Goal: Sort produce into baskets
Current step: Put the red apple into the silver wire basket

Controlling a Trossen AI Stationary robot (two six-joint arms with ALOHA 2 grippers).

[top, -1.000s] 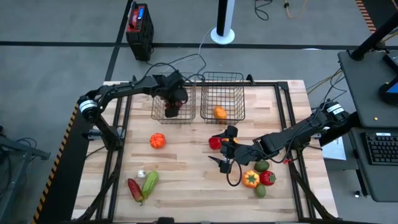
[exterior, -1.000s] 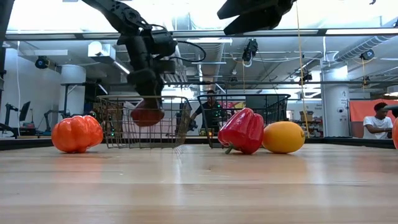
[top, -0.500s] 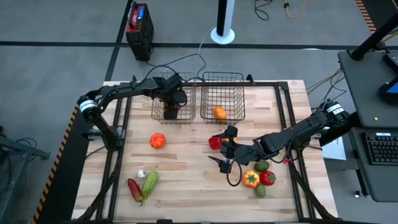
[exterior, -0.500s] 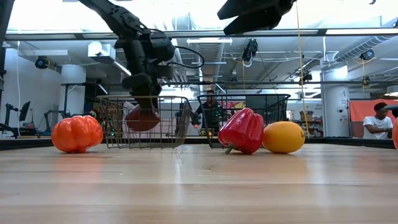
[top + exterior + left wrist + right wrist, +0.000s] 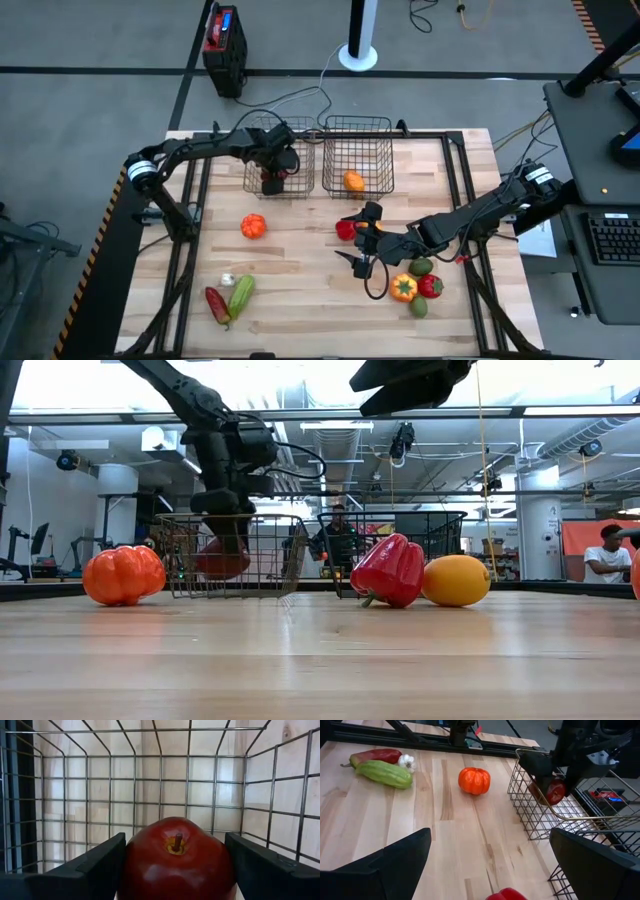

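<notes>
The wooden counter carries two wire baskets at its far edge, side by side. The left basket has the left claw lowered inside it; the right basket stands just beside that claw and holds an orange fruit.

The left claw's two dark fingers flank a dark red apple, stem up, with the jaws set wide and pressed close on either side of it; in the low view the apple sits low in the basket, though whether it touches the mesh floor cannot be told.

The right claw hovers over the middle of the counter with its jaws spread wide and nothing between them. A red pepper lies just beside it. Behind it, toward its arm, cluster an orange pepper, a red piece and two green pieces.

An orange tomato sits well apart from both claws. Farther off lie a long green vegetable, a red chilli and a garlic bulb.
</notes>
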